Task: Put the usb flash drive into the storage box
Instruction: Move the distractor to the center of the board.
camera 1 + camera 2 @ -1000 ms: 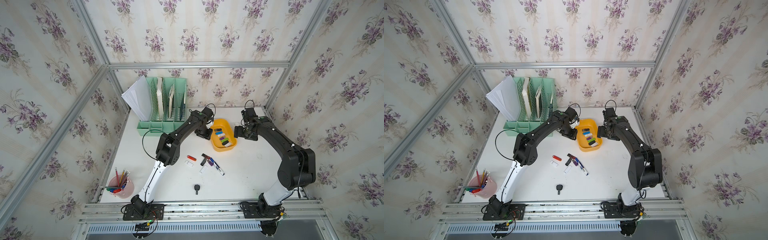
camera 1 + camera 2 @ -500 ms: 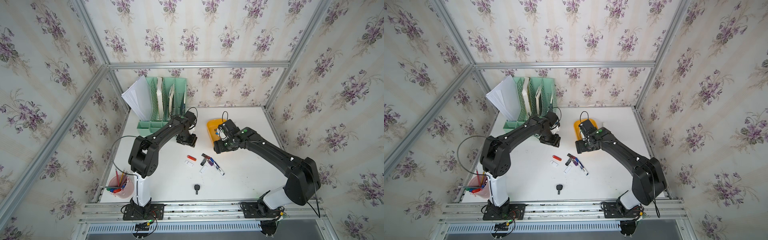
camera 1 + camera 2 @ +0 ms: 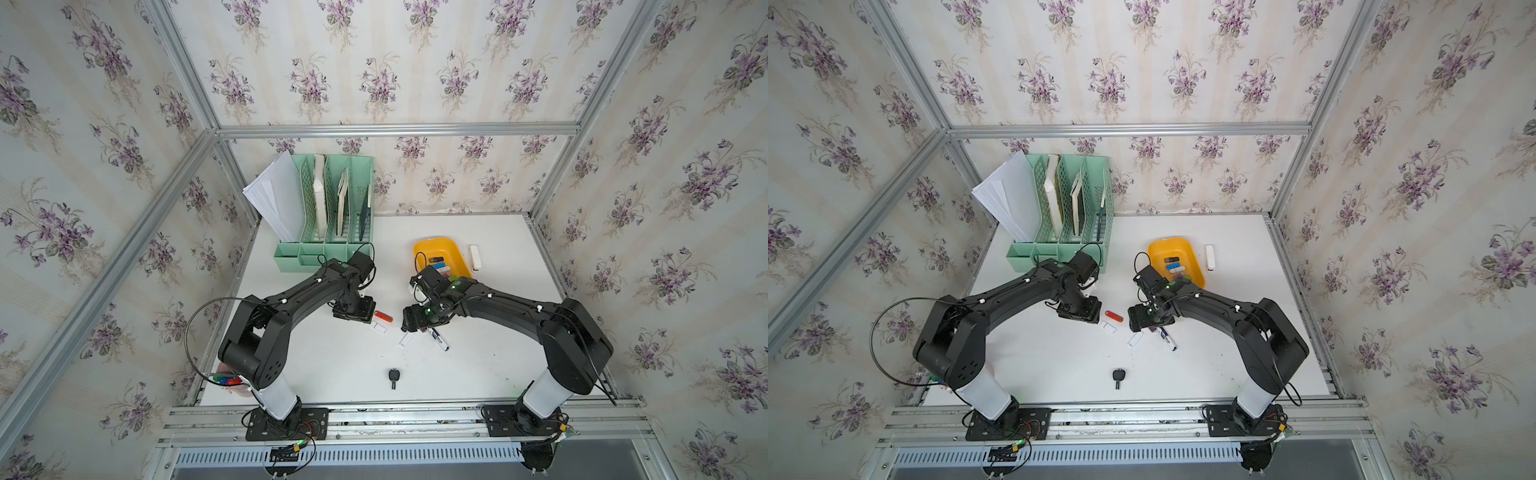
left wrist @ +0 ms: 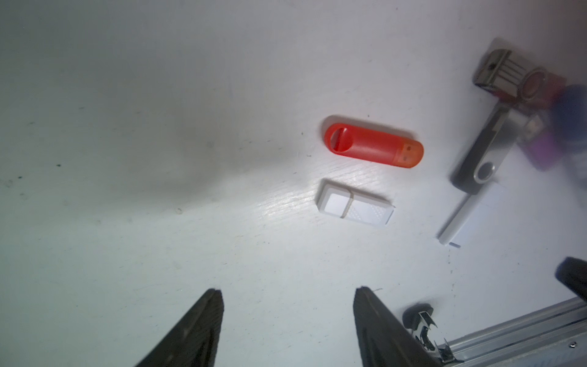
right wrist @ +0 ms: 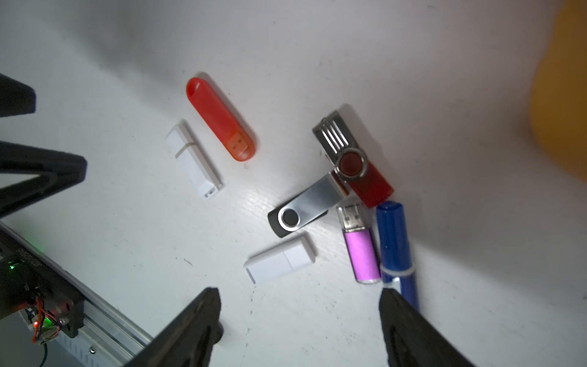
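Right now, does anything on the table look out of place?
A blue marker lies among the loose drives, beside the uncapped purple drive. A white stick lies outside the tray, beside its wall.

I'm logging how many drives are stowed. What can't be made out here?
- Storage box: near end hidden by the right arm in both top views; drive count uncertain.
- Pen cup: mostly behind the left arm, in a top view.
- Purple drive: blurred, left wrist view.
- Small black object: too small to identify.
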Robot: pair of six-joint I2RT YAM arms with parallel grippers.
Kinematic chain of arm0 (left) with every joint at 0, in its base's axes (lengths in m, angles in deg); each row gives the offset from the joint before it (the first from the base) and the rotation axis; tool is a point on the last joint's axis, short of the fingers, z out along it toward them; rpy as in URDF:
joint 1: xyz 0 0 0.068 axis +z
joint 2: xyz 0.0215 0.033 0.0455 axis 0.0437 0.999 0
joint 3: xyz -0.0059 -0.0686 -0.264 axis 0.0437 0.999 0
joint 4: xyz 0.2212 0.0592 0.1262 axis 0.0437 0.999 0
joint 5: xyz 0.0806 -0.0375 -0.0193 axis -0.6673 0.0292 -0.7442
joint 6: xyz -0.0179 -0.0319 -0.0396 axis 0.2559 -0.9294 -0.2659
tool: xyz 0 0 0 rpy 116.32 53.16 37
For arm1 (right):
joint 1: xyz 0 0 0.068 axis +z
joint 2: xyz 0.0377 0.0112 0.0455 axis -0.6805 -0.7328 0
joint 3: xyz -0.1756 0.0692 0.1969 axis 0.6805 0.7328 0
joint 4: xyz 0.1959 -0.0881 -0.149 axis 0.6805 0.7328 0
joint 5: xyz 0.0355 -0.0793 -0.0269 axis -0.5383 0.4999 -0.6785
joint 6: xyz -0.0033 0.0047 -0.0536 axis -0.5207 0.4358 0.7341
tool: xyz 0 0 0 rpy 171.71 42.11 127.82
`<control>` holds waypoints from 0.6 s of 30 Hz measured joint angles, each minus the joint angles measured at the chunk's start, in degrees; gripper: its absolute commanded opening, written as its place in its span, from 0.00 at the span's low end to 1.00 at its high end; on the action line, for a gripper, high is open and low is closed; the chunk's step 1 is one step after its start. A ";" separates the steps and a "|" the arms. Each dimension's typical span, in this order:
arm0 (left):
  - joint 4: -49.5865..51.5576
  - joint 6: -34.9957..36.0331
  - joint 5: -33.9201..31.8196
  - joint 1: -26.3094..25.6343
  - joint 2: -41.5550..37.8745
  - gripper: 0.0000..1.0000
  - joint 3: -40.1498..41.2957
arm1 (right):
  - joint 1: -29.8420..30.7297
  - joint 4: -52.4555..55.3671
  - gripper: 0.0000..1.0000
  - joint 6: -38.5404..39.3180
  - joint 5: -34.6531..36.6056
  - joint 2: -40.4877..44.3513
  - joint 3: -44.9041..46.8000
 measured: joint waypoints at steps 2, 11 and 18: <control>-0.42 -0.26 -0.02 0.00 -0.09 0.70 0.33 | 0.15 -0.70 0.84 -0.50 -0.24 -0.57 0.09; -1.38 -0.85 -0.39 0.00 -0.98 0.70 2.64 | 0.37 -1.33 0.84 -0.72 -0.90 -1.95 0.92; -1.99 -0.85 -0.44 0.00 -1.38 0.69 3.69 | 0.44 -0.11 0.84 -0.81 2.10 -3.32 0.87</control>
